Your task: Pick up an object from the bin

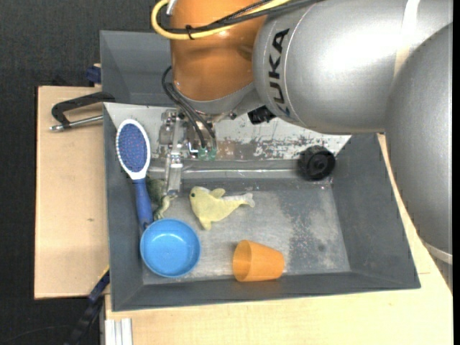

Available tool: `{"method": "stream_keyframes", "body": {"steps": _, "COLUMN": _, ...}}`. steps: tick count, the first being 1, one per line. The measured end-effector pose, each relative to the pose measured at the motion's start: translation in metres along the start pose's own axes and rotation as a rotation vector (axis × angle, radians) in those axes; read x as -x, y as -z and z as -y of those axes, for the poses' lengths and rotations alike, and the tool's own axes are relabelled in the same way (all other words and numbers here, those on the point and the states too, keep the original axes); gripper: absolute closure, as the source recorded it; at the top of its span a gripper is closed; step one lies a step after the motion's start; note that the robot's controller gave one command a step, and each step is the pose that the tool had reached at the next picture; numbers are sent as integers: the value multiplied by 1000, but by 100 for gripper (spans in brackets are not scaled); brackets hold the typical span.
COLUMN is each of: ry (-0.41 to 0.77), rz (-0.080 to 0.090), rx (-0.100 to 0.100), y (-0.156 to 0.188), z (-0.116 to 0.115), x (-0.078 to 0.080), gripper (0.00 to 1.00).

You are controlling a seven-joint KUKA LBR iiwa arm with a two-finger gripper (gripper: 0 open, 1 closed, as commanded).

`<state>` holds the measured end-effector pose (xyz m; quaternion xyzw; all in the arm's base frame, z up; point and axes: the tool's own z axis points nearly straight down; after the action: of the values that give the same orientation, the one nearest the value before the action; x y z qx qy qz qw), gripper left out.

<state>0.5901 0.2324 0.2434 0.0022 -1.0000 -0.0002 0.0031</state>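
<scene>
Camera view has the pincer low near the left wall of the bin, just beside a blue brush lying along that wall and close to a yellow soft toy. Whether it is released or clenched cannot be told. A blue bowl fills the front-left corner.

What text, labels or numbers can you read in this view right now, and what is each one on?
"UKA": black letters running sideways on the silver arm housing, next to the orange cover; the start of the word cannot be made out.
No readable text on the blue-bristled brush, blue bowl, orange cup, pale yellow soft figure or black knob.
</scene>
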Motion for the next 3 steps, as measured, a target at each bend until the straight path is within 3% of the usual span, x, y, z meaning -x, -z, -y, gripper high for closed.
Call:
{"method": "stream_keyframes", "body": {"steps": 1, "ry": 5, "rz": -1, "rx": -3, "y": -177, "z": 110, "x": -25, "gripper": 0}}
{"method": "stream_keyframes", "body": {"steps": 2, "ry": 69, "rz": 15, "rx": 1, "y": -141, "z": 116, "x": -11, "gripper": 0}}
{"method": "stream_keyframes", "body": {"steps": 3, "ry": 42, "rz": 12, "rx": 2, "y": -139, "z": 125, "x": -7, "gripper": 0}}
